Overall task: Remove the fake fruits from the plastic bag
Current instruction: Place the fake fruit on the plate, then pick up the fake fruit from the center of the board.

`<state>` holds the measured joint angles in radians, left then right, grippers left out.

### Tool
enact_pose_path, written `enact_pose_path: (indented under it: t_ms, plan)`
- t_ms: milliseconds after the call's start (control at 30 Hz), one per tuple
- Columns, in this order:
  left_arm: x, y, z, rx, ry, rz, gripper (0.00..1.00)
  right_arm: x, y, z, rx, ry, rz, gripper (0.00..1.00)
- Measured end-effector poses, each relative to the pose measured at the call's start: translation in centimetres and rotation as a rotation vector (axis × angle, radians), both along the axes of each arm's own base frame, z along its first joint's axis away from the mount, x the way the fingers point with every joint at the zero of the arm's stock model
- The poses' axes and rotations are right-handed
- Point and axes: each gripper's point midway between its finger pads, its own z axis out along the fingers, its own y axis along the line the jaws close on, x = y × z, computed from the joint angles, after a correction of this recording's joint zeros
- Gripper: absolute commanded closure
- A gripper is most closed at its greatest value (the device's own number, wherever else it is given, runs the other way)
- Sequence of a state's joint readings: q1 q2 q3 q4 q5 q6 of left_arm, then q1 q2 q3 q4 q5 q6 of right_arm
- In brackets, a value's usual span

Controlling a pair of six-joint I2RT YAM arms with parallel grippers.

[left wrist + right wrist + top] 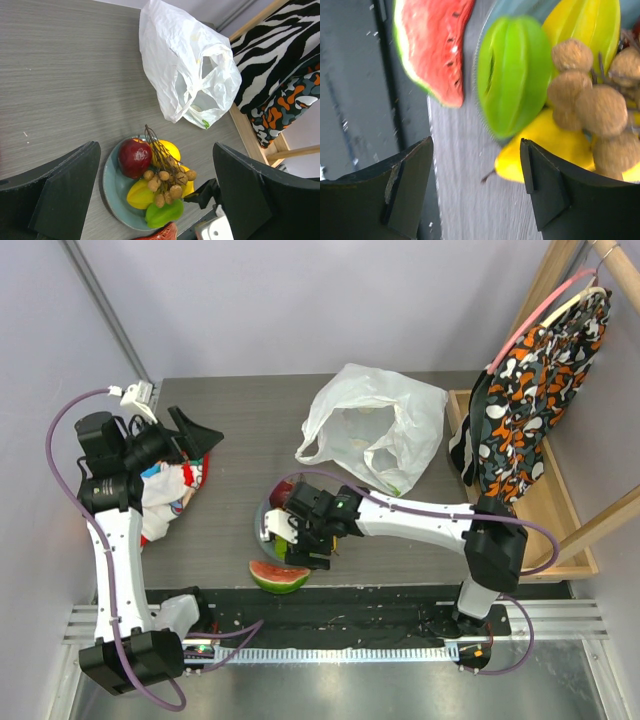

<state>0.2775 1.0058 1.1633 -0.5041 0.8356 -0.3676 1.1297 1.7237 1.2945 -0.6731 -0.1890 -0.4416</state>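
The plastic bag [375,430] [187,65] lies crumpled at the back of the table, a small green bit at its near edge. On a blue-grey plate [262,523] [112,187] lie fake fruits: a dark red apple [134,157], a tan-brown bunch [167,182] [592,95], a yellow star-shaped piece [140,195], a green one [162,214] [512,75] and a yellow pear [545,150]. A watermelon slice [278,578] [437,45] rests on the table beside the plate. My right gripper [302,538] [475,150] hangs open at the plate's near rim, holding nothing. My left gripper [195,435] [155,150] is open, far left.
A rainbow-patterned white cloth [175,490] lies under the left arm. At the right stands a wooden rack [545,510] with an orange, black and white patterned cloth [530,390] hanging from it. A dark rail [400,605] runs along the near table edge.
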Motion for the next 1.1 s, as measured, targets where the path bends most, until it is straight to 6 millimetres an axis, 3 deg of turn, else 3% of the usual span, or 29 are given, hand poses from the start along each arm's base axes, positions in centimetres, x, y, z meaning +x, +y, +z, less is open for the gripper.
enact_pose_path:
  t_ms: [133, 267, 500, 667, 833, 933, 1033, 1067, 1100]
  plan:
    - [0.1, 0.1, 0.0, -0.012, 0.010, 0.012, 0.01, -0.7, -0.9, 1.9, 0.008, 0.013, 0.007, 0.26]
    - [0.3, 0.4, 0.4, -0.009, 0.007, 0.040, 0.01, -1.5, -0.3, 3.6, 0.064, 0.037, 0.038, 0.28]
    - [0.6, 0.9, 1.8, 0.000, -0.025, 0.078, 0.01, -3.7, 2.9, 4.4, 0.193, 0.090, 0.133, 0.27]
    - [0.5, 1.0, 2.0, 0.007, -0.033, 0.093, 0.01, -6.5, 6.6, 2.4, 0.261, 0.100, 0.185, 0.31]
    - [-0.3, 1.1, 2.8, 0.023, -0.065, 0.108, 0.00, -7.2, 7.8, -0.8, 0.239, 0.116, 0.150, 0.35]
    - [-0.7, 1.0, 3.2, 0.031, -0.082, 0.114, 0.00, -6.3, 8.2, -2.6, 0.225, 0.099, 0.087, 0.45]
    - [-0.9, 1.1, 3.4, 0.034, -0.092, 0.120, 0.00, -4.9, 8.4, -4.8, 0.200, 0.062, 0.005, 0.78]
    - [-0.9, 1.2, 3.4, 0.034, -0.092, 0.120, 0.00, -4.6, 8.7, -4.8, 0.210, 0.056, -0.007, 0.99]
    - [-0.9, 1.2, 3.4, 0.034, -0.091, 0.121, 0.00, -4.0, 9.3, -4.4, 0.234, 0.029, -0.028, 0.99]
